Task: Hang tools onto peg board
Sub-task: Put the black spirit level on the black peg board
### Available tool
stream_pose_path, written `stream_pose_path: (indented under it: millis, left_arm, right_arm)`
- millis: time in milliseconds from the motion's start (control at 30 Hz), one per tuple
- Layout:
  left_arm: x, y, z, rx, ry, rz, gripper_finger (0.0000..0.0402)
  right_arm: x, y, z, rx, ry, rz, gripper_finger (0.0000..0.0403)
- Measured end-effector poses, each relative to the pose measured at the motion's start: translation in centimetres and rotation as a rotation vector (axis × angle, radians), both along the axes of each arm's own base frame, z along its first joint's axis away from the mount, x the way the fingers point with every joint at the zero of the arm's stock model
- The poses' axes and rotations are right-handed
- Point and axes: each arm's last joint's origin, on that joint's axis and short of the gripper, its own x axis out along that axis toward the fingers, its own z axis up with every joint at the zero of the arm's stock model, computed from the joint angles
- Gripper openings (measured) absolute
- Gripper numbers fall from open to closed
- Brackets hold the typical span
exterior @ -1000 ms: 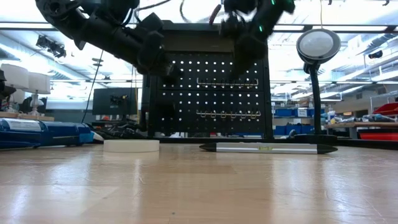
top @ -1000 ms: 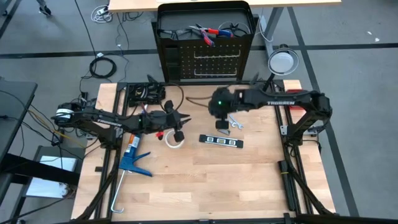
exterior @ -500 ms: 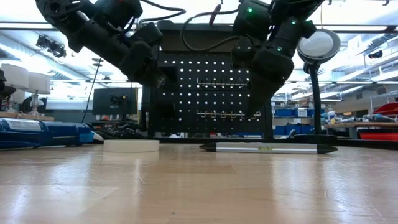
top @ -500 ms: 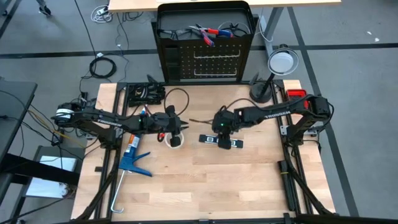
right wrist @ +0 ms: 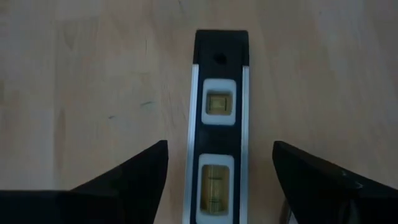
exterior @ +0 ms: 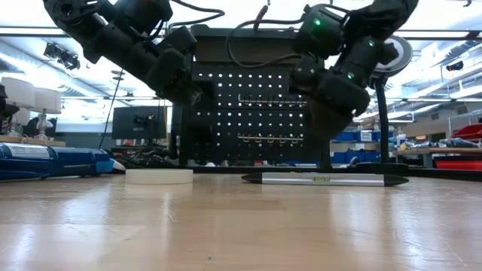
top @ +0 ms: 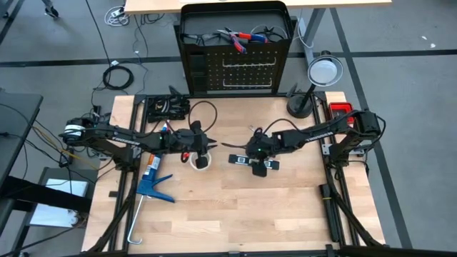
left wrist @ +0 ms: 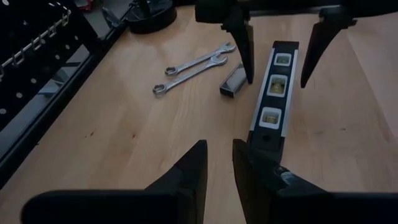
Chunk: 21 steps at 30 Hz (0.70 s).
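The black bar with pale windows (top: 253, 162) lies flat on the table, and shows in the right wrist view (right wrist: 219, 124) and the low view (exterior: 324, 179). My right gripper (top: 258, 158) hangs open just above it, one finger on each side, touching nothing. The white tape roll (top: 202, 161) lies flat by my left gripper (top: 203, 147), which hovers above the roll with its fingers (left wrist: 199, 162) a narrow gap apart and empty. Two silver wrenches (left wrist: 193, 65) lie beyond the bar. The peg board (top: 250, 71) stands at the far edge.
Red-handled pliers (top: 239, 37) lie in the frame behind the peg board. The blue caulking gun (top: 150, 182) lies at the left. A round lamp (top: 323, 71) stands at the far right. Dark items (top: 166, 107) sit at the far left. Bare wood fills the near half.
My right gripper has come from above the wrenches toward the near edge and down, and now stands open over the black bar. My left gripper has shifted a little toward the tape roll. The bar and the roll have stayed in place.
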Motion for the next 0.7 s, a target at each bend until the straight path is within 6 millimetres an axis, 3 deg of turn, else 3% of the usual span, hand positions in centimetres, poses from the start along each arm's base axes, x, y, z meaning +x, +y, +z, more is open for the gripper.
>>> stream_pose_path:
  millis: [400, 700]
  left_arm:
    - [0.0, 0.0, 0.0, 0.009, -0.004, 0.004, 0.0079]
    - [0.0, 0.0, 0.0, 0.01, -0.002, 0.005, 0.0079]
  right_arm:
    - [-1.4, 0.0, -2.2, 0.004, -0.022, -0.011, 0.0294]
    - [-1.7, 0.0, -2.4, -0.027, 0.011, 0.003, 0.027]
